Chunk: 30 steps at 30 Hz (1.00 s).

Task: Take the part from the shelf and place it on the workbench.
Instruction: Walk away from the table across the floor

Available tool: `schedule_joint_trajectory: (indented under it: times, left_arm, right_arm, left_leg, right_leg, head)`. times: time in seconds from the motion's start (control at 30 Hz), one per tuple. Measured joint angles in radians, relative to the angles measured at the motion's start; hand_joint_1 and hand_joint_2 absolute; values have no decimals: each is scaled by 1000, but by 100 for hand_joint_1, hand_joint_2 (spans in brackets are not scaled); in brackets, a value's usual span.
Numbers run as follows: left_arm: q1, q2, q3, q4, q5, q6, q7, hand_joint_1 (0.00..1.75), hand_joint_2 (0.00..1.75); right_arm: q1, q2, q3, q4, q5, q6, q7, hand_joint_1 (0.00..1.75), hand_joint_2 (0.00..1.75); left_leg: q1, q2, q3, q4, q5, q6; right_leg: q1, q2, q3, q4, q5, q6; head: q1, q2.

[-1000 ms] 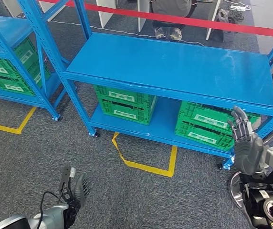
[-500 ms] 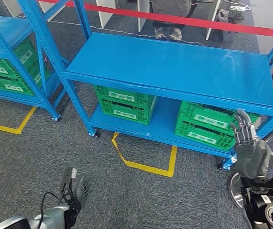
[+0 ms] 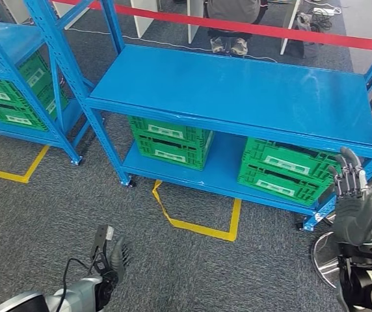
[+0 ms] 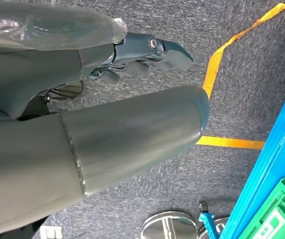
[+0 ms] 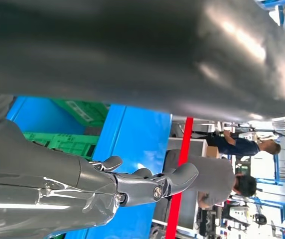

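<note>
Both hands empty, fingers apart: right hand (image 3: 355,207) raised beside the blue steel shelf (image 3: 233,91), left hand (image 3: 112,257) low; part unseen, probably inside a green slotted plastic crate (image 3: 170,140) below — locate before reaching.

Green crates (image 3: 170,140) are sitting on the lower tier of a blue rack, as yellow floor tape (image 3: 199,227) is marking out a bay on grey carpet (image 3: 41,214). A red barrier tape (image 3: 253,29) is stretching behind, where a seated person's shoes (image 3: 229,45) are showing.
</note>
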Motion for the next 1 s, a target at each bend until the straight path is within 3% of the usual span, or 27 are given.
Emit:
schedule_joint_trajectory:
  times: [1.0]
  left_arm:
    - [-1, -4, 0, 0, 27, 3, -1, 0, 0]
  right_arm:
    - [-31, -24, 58, -3, -77, -52, -34, 0, 0]
  left_leg:
    - [0, 0, 0, 0, 0, 0]
  right_leg:
    - [0, 0, 0, 0, 0, 0]
  head:
    - [0, 0]
